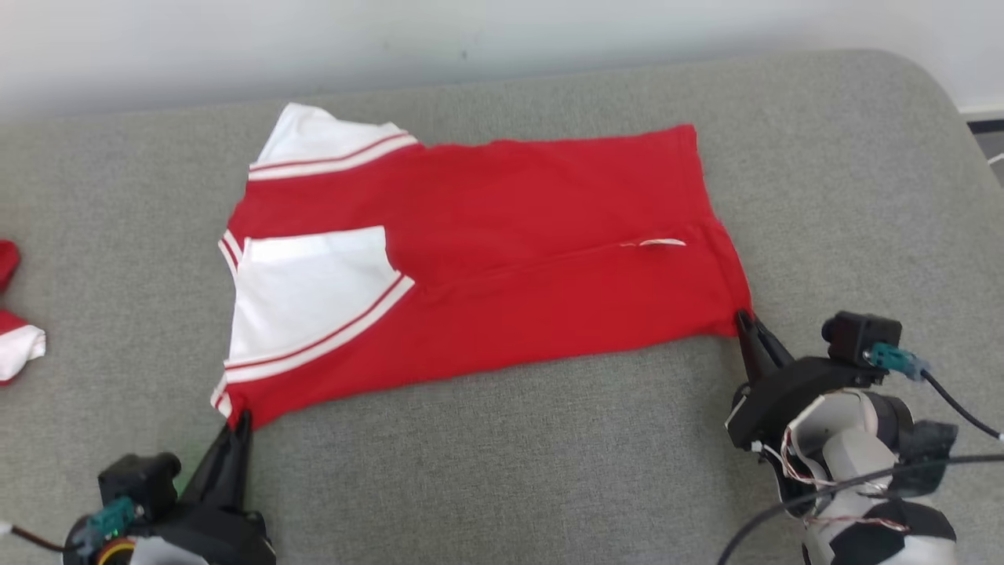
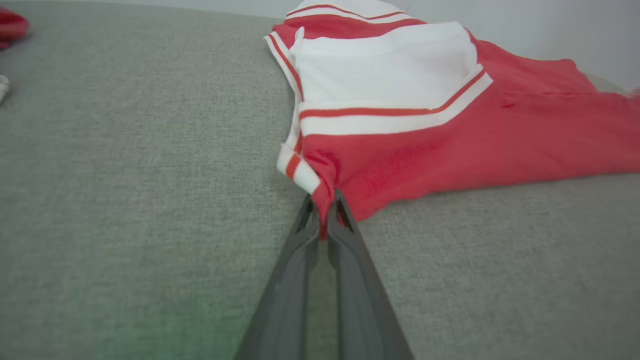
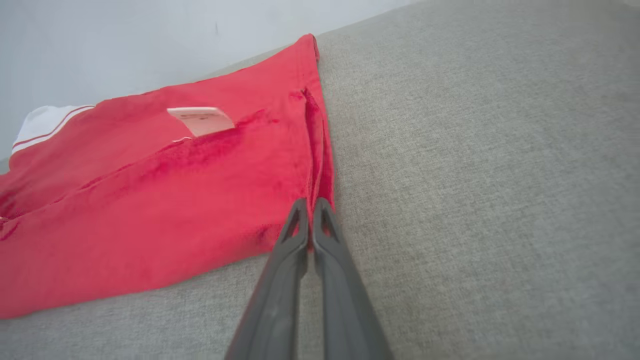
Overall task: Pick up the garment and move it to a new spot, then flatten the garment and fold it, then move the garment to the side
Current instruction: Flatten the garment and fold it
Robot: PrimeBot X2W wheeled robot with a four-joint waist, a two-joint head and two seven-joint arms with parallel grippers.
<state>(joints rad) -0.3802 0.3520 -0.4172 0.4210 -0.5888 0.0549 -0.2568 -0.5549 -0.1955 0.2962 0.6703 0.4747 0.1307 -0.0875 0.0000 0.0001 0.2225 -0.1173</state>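
I have the left gripper (image 2: 325, 220) pinching the garment (image 1: 502, 259). Its two fingers are pressed together on the red near corner, right beside the striped cuff (image 2: 300, 172), and a sliver of cloth shows between the tips. From that gripper the garment spreads ahead and to the right, lying flat on the grey padded surface (image 1: 502, 455), with the white sleeve panel (image 2: 385, 70) just beyond the fingertips. My right gripper (image 3: 310, 215) is also closed, its tips nipping the other near corner at the red hem. From there the cloth runs ahead and to the left. A small white label (image 3: 202, 120) sits ahead-left of it on a fold line. Another red-and-white cloth (image 1: 16, 329) lies well off to the left gripper's left.
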